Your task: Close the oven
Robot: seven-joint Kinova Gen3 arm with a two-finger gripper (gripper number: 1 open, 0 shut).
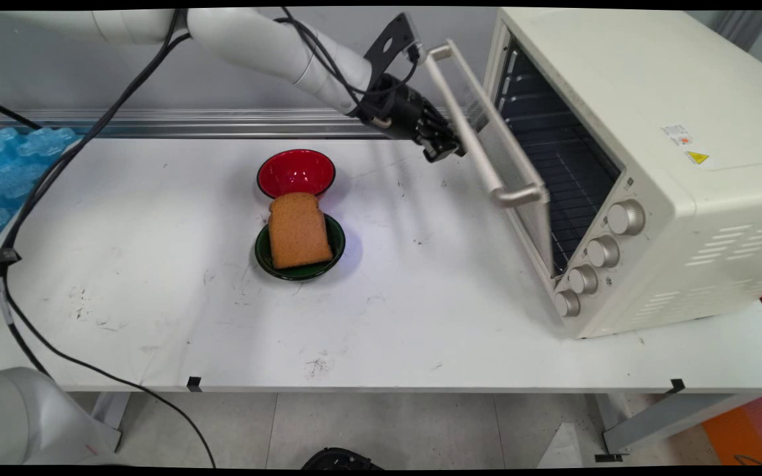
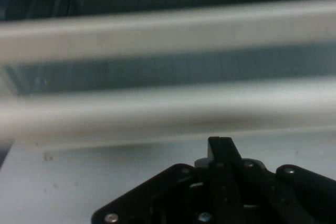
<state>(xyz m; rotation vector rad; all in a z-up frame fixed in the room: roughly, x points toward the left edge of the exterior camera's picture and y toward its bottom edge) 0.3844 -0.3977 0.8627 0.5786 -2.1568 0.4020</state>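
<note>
Pressing close to the handle (image 1: 480, 155) of the oven door (image 1: 534, 221), the gripper (image 1: 444, 147) sat at about the bar's midpoint, on its outer side. In the hand view its fingers (image 2: 220, 149) looked drawn together into one black stack, with the pale bar (image 2: 168, 115) crossing just above them and not between them. Whether the tips actually touched the bar was hard to tell, as that view was soft.

The door stood partly open, tilted outward from its bottom hinge, at 3 o'clock from the hand in the main view. With closed tips, contact at mid-bar seemed the sound choice. A push near either end would likely twist the door or let the round bar slide off the fingers. Any motion ought to follow the door's arc about the hinge, not a straight line.

The oven (image 1: 652, 132) filled the table's right side, its knobs (image 1: 602, 251) at 5 o'clock from the hand and clear of it. Open table (image 1: 156, 297) lay below the door's swing. At 8 o'clock, well apart, a red bowl (image 1: 296, 173) touched a green bowl (image 1: 267, 259) holding a slice of bread (image 1: 298, 230). The wall was close behind the arm, so free room lay mainly toward the near edge.
</note>
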